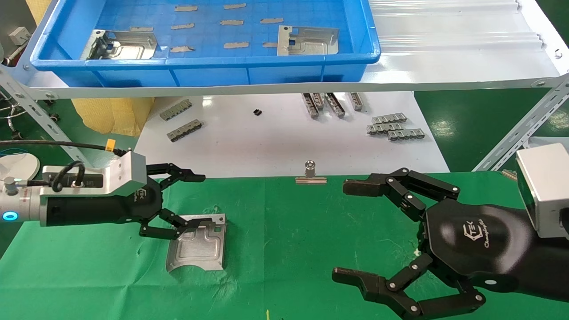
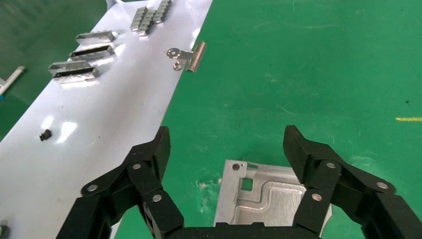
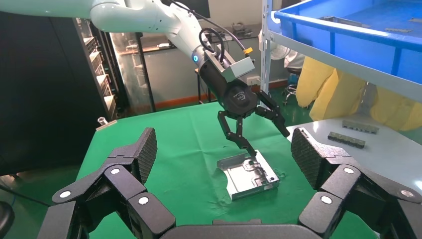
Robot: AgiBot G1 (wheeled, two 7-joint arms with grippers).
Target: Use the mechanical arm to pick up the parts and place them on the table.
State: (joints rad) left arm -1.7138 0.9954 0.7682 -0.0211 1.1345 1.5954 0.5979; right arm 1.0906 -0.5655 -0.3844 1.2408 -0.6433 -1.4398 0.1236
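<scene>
You have one part [image 1: 198,242] down on the green counter [image 1: 284,249]; two more parts [image 1: 120,44] [image 1: 306,40] wait in the blue bin [image 1: 204,66] on the shelf above, so by my read you are about a third through.

Your left hand [image 1: 186,204] is released, fingers spread wide. It sits over the placed part's near corner, with the lower fingertip [image 1: 175,233] over the plate's edge; how far above it, and whether it touches, you cannot tell from these views. Your right hand [image 1: 351,231] hangs spread and empty, well apart from the part, to the right over the counter.

The part is thin stamped sheet metal, dull silver, roughly square, with raised channels, a small square cut-out and one concave edge. One side looks slightly lifted off the cloth in the right wrist view. The counter cloth is wrinkled and soft, so the plate may rock. The bin is hard moulded plastic with a gridded floor, scattered with small grey strips [image 1: 235,44].
</scene>
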